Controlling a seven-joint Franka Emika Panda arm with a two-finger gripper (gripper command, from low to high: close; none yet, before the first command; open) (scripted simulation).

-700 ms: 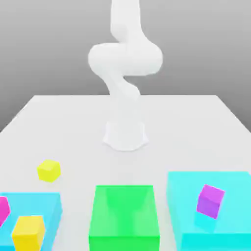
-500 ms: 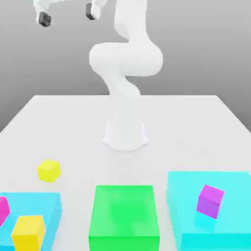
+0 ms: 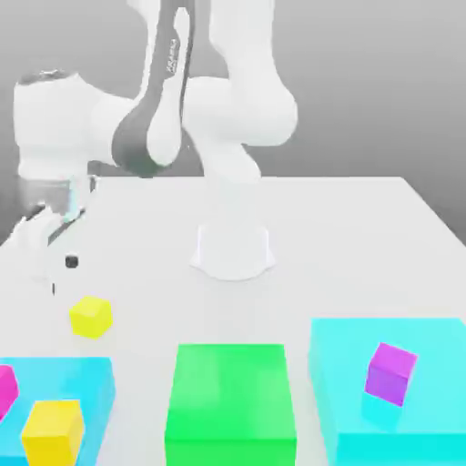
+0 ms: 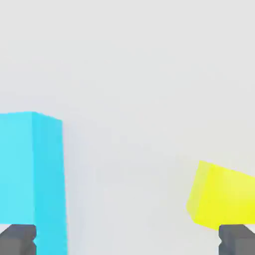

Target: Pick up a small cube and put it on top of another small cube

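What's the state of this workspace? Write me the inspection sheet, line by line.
Surface: smooth, plain light-grey tabletop.
Job's things: small, plain lemon-yellow cube, directly on tabletop; intended receiving cube unclear.
Clutter: smooth green rectangular block; plain purple cube over flat, smooth cyan block; plain golden-yellow cube on flat, smooth blue block; plain magenta block, cut off by the exterior view's left edge.
Gripper: open, empty.
Cables: nothing seen.
Surroundings: plain grey backdrop.

green block | purple cube on cyan block | golden cube | blue block
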